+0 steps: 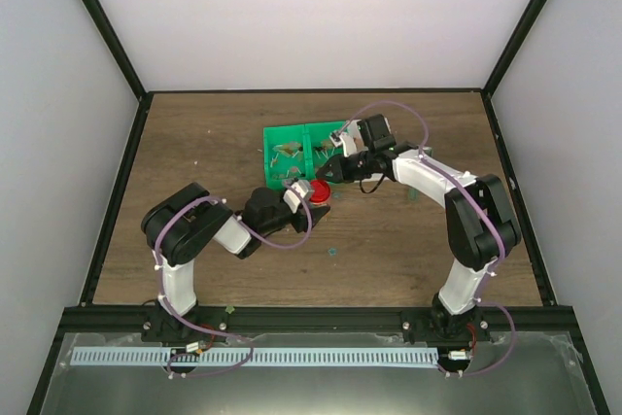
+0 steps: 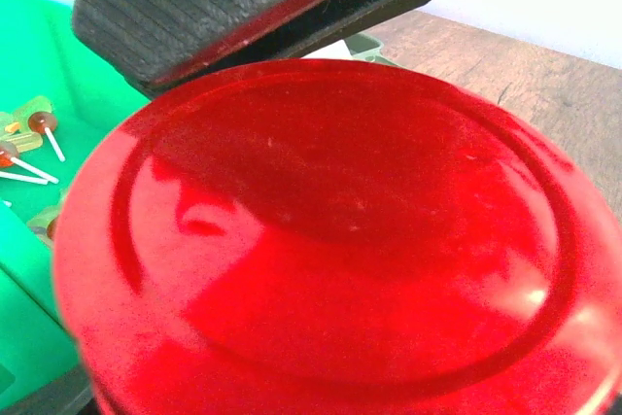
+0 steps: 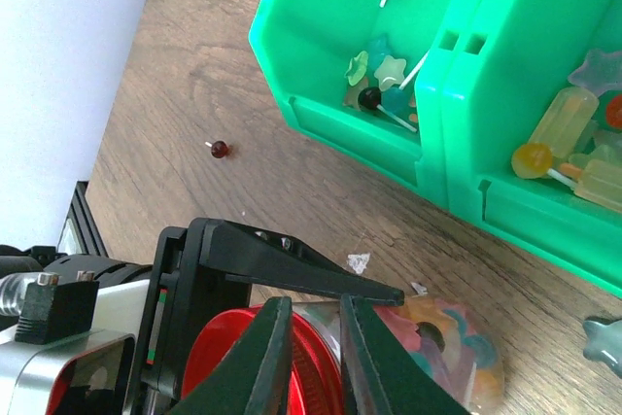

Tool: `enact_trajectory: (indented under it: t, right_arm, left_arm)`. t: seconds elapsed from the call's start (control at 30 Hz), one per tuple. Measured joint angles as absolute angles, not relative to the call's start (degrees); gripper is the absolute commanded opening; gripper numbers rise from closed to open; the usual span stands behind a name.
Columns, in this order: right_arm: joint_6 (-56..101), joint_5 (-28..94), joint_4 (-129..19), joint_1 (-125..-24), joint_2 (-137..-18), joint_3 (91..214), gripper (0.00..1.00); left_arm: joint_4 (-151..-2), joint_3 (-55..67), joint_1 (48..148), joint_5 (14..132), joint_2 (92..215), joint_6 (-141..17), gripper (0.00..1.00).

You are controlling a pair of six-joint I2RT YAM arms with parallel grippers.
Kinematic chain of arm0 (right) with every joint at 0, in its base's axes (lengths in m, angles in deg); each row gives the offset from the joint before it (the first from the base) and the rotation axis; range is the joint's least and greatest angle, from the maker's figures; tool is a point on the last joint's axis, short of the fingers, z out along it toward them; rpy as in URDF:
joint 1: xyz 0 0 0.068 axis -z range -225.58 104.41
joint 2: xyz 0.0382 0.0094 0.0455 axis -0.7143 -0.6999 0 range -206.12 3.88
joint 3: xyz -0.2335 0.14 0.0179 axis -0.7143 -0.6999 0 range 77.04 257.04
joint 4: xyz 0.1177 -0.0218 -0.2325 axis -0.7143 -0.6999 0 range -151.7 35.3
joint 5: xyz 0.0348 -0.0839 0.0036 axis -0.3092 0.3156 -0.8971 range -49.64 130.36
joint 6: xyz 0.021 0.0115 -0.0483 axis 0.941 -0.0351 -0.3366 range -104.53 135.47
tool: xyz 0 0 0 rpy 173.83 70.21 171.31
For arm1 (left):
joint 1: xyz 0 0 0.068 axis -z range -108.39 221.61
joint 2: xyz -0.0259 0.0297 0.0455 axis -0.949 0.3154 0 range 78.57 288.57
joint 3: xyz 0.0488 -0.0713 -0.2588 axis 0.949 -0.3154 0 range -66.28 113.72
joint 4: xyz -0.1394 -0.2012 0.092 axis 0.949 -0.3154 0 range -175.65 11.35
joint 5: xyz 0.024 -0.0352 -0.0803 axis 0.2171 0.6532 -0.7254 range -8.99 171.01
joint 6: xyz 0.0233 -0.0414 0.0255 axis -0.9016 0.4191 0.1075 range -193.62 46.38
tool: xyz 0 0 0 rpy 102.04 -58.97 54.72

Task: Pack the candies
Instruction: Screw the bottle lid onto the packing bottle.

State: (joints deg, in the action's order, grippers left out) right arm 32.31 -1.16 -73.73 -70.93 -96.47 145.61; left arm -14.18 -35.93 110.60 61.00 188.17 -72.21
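Note:
A small clear jar (image 3: 442,337) is upright, its round red lid (image 3: 228,357) on and candies showing through the wall. My left gripper (image 1: 313,191) is shut on it; one ribbed finger (image 2: 194,7) lies against the lid (image 2: 330,240), which fills the left wrist view. More candies (image 3: 381,85) lie in the green tray (image 1: 335,131), some on sticks (image 2: 41,125). My right gripper (image 3: 313,303) hovers over the lid's rim, its jaws a narrow gap apart with nothing seen between them.
A single dark red candy (image 3: 220,149) lies loose on the wood to the left of the tray. A grey-blue star-shaped candy (image 3: 604,332) sits on the table past the jar. Small white scraps (image 3: 358,261) lie near the jar. Black frame rails edge the table.

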Motion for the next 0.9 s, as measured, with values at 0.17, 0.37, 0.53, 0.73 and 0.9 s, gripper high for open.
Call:
enact_trajectory:
  t: [0.17, 0.37, 0.53, 0.73, 0.9]
  right_arm:
    - [31.33, -1.95, -73.47, -70.93, -96.32, 144.74, 0.17]
    - [31.0, -2.47, -71.83, -70.93, -94.0, 141.77, 0.17]
    - [30.52, -3.32, -71.74, -71.06, -93.02, 140.5, 0.17]
    - [29.21, -3.39, -70.01, -70.84, -92.03, 139.01, 0.01]
    - [28.95, -3.32, -68.62, -70.53, -90.88, 137.55, 0.01]
  left_arm:
    - [-13.46, -36.46, 110.6, 60.72, 188.17, -72.12, 0.67]
    - [-12.54, -37.22, 110.68, 59.65, 188.11, -72.19, 0.67]
    - [-12.41, -37.27, 110.71, 59.67, 188.11, -71.88, 0.67]
    - [-12.37, -37.24, 110.68, 59.45, 188.11, -71.95, 0.67]
    - [-12.57, -37.11, 110.71, 59.3, 188.11, -72.1, 0.67]
